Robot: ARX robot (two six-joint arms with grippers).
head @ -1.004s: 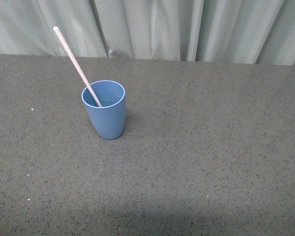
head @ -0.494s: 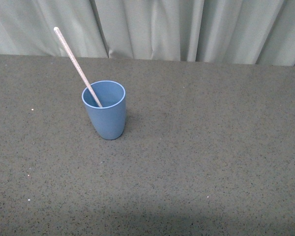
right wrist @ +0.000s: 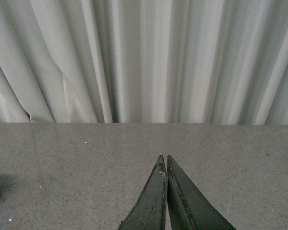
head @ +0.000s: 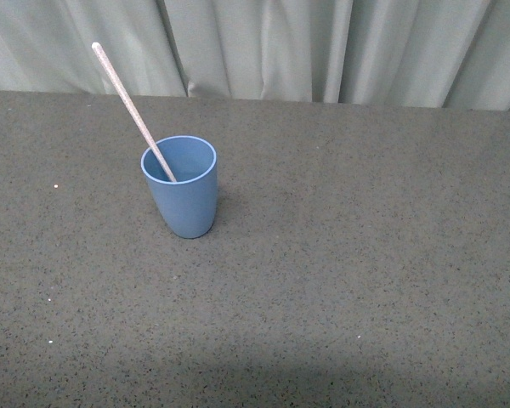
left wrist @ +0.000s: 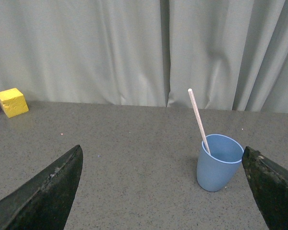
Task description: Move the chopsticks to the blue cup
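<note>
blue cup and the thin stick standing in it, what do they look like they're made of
The plain light-blue handleless cup looks like matte plastic: even colour, soft dull sheen, thin smooth rim. The long thin pale cream-pink chopstick leaning in it looks faintly speckled and unglossy, so it may be a plastic composite or coated wood; the pictures leave that open.

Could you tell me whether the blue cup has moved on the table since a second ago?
No. The blue cup keeps its place against the table's white specks; the slight upward shift is shared by the whole front view.
</note>
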